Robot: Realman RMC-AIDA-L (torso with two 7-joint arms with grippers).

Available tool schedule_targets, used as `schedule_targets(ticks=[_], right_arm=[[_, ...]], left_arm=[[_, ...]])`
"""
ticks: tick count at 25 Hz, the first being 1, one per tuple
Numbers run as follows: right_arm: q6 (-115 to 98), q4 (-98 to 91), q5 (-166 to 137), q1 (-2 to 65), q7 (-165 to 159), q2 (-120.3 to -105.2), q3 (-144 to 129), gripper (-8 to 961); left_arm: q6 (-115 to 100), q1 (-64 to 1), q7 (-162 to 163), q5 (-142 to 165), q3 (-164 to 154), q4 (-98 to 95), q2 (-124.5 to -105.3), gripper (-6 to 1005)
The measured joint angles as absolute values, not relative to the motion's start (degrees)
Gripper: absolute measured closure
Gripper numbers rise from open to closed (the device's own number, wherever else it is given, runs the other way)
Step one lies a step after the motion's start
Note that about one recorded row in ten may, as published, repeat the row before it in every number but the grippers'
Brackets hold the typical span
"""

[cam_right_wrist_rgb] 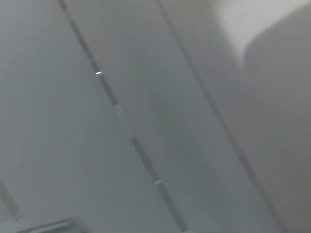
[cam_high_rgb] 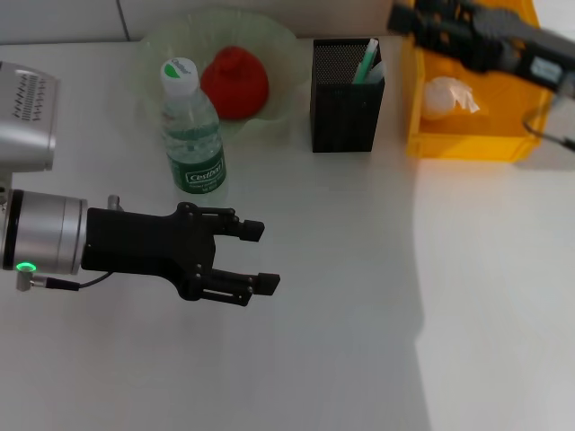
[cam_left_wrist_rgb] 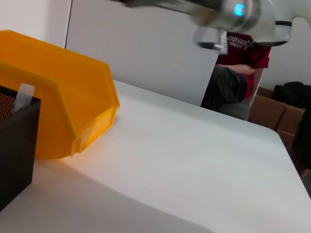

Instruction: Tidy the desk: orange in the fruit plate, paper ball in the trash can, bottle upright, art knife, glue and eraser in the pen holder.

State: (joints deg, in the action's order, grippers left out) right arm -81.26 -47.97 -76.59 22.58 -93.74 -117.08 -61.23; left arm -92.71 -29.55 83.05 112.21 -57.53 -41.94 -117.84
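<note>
My left gripper (cam_high_rgb: 263, 256) hovers open over bare table at the near left, with nothing between its fingers. Just behind it the bottle (cam_high_rgb: 192, 133) stands upright, clear with a green label and white-green cap. The reddish orange (cam_high_rgb: 235, 83) lies in the pale green fruit plate (cam_high_rgb: 278, 54). The black mesh pen holder (cam_high_rgb: 346, 97) (cam_left_wrist_rgb: 14, 145) has green and white tops sticking out; art knife, glue and eraser cannot be told apart. The white paper ball (cam_high_rgb: 449, 97) lies in the yellow trash can (cam_high_rgb: 472, 144) (cam_left_wrist_rgb: 63, 97). My right gripper (cam_high_rgb: 409, 18) hangs blurred above that can.
The white table (cam_high_rgb: 359, 296) spreads in front and to the right, with shadow over its left and middle parts. In the left wrist view a seated person (cam_left_wrist_rgb: 238, 73) and cardboard boxes (cam_left_wrist_rgb: 277, 114) lie beyond the table's far edge. The right wrist view shows only blurred wall.
</note>
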Motion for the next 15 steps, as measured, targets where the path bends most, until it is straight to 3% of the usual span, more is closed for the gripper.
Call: schedule_targets(ticks=[2,4,7,15], right_arm=[[-98.0,-45.3,-81.2,18.5,-91.7,-115.48,-58.9,264],[-103.0,-43.7,-84.7,17.5,-89.8,-115.50,-56.8,176],[-110.5,-38.9,-94.2,15.6,-81.5,-116.59,-51.3,159],[-109.4,-35.7,-100.4,16.8,-79.4,-116.84,-50.9,142]], left_arm=[[-93.0,-29.6,83.2,112.3,-57.6,-42.2,-117.43,202],[-93.0,-29.7,83.2,112.3,-57.6,-42.3,-117.37,202],[-93.3,-29.7,83.3,112.3,-57.5,-42.8,-117.33,202],[-95.1,-30.0,84.0,112.3,-57.2,-43.6,-117.27,202]])
